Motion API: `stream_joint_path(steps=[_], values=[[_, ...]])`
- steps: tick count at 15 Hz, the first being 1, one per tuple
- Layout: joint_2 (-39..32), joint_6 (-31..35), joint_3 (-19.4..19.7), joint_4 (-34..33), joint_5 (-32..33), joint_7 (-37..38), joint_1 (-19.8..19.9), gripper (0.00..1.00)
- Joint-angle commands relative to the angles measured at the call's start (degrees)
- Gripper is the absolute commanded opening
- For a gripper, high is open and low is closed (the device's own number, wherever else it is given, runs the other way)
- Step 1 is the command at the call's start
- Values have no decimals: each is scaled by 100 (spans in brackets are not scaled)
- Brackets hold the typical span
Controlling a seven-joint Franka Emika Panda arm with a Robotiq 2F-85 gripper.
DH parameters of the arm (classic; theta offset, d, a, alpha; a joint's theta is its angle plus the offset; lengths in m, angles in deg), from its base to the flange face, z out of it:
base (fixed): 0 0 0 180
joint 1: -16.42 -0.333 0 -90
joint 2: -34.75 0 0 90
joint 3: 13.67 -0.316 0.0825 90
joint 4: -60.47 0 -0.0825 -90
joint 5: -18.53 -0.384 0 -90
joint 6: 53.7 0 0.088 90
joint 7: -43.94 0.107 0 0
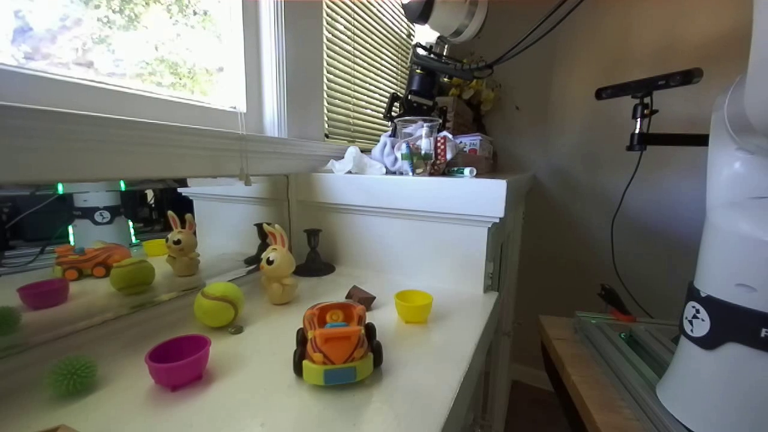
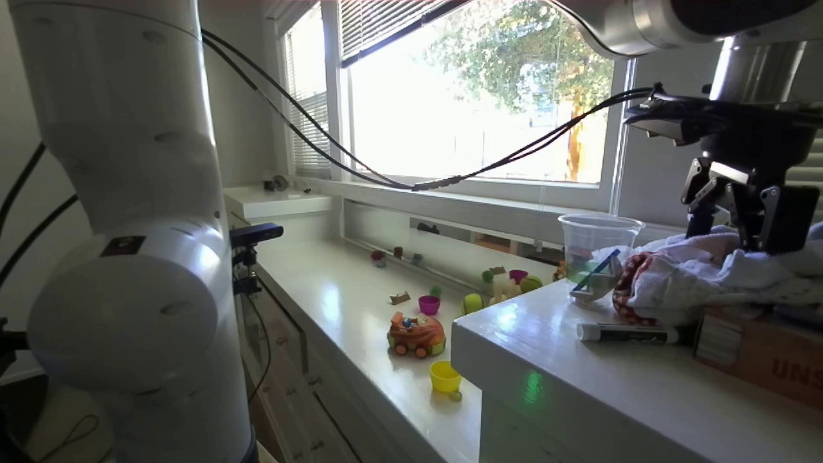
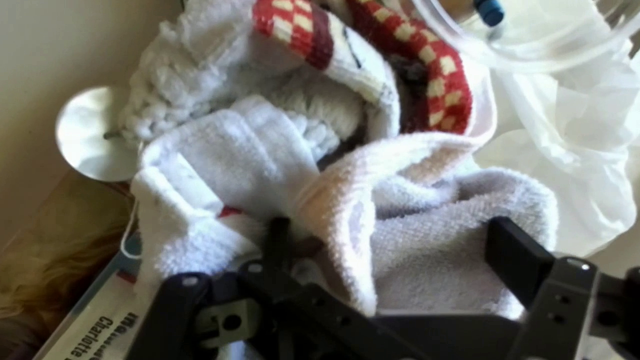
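**Spread jaws over the pale towel (image 3: 430, 265)**

In the wrist view the jaws stand wide, grasping nothing; the towel shows beneath and between them, contact unclear. In an exterior view a clear cup (image 1: 415, 144) stands near the jaws; in an exterior view a marker (image 2: 627, 333) lies lower than them, on the worktop (image 2: 533, 325). The step looks like lining up; gripping would call for a fold centred between the jaws.

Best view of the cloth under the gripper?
Wrist view: the cloth fills the middle, folds clear, though the open gripper hides some. In an exterior view it's small, partly behind the clear cup; in an exterior view its side shows at the fingertips, cropped by the frame.
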Motion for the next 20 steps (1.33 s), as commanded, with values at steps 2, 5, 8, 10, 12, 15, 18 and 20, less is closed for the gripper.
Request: stream_joint_path(steps=[2,5,8,10,12,15,18,20], values=[[-234,-79,-33,-153,177,18,-67,100],[-285,-86,-39,-98,229,-19,-78,100],[-330,-66,-39,-31,298,-32,-78,100],[-336,11,-46,27,366,-7,-89,74],[-337,32,-58,31,408,15,-103,59],[-225,50,-95,-1,455,34,-147,38],[-30,58,-141,-60,453,40,-203,17],[150,75,-172,-91,465,44,-226,1]])
